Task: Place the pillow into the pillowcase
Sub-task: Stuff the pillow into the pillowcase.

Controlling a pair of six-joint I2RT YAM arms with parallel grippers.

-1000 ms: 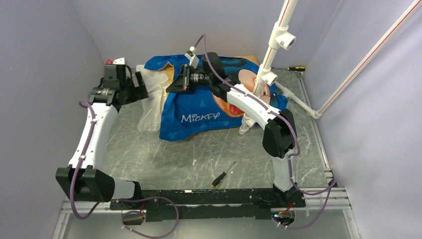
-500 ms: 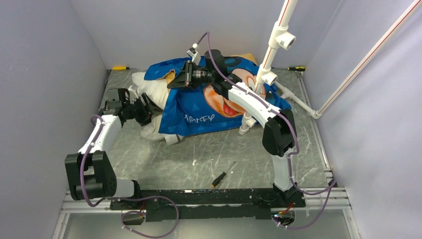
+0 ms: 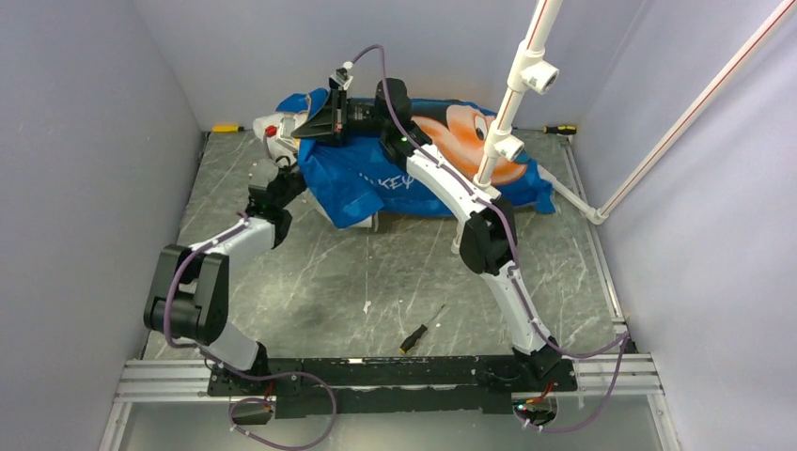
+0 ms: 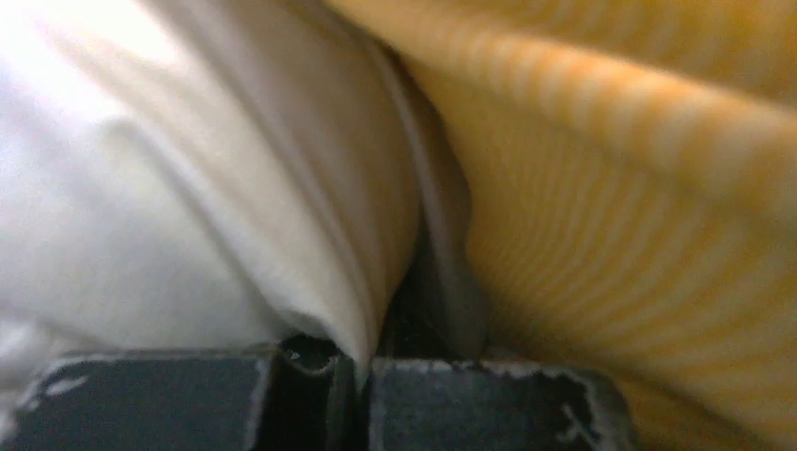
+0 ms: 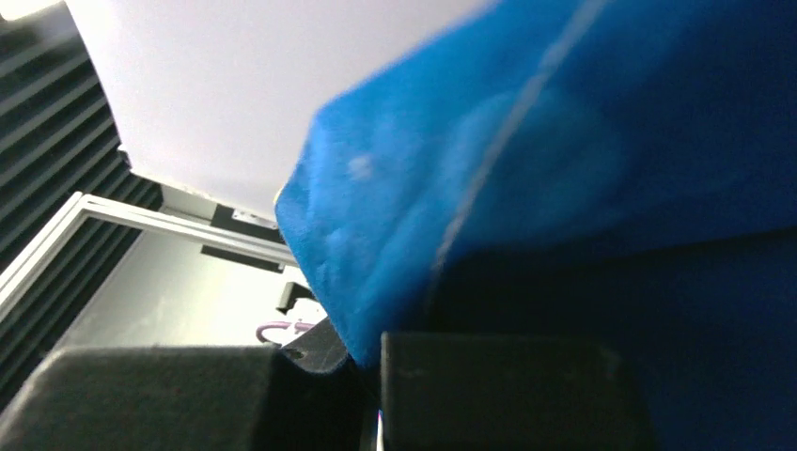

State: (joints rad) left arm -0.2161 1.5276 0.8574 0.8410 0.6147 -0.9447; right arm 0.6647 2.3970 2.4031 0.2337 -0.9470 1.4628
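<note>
The blue pillowcase (image 3: 428,164) with its cartoon mouse print lies at the back of the table. Only the white end of the pillow (image 3: 282,123) shows at the case's left opening. My right gripper (image 3: 315,124) is raised there, shut on the blue edge of the pillowcase (image 5: 583,141), which is pinched in the right gripper (image 5: 371,352). My left gripper (image 3: 275,183) is raised at the opening. In its wrist view the left gripper (image 4: 362,366) is shut on a fold of the white pillow (image 4: 141,188), beside the case's orange-yellow side (image 4: 639,188).
A white pipe stand (image 3: 512,94) rises at the back right, its foot by the case. A small screwdriver (image 3: 421,329) lies near the front, a yellow tool (image 3: 226,128) at the back left wall, another screwdriver (image 3: 561,130) at the back right.
The left arm swung from the left to the case's opening, and its gripper went from open to shut on the pillow. The right gripper carried the case's edge toward the back left, covering more pillow.
</note>
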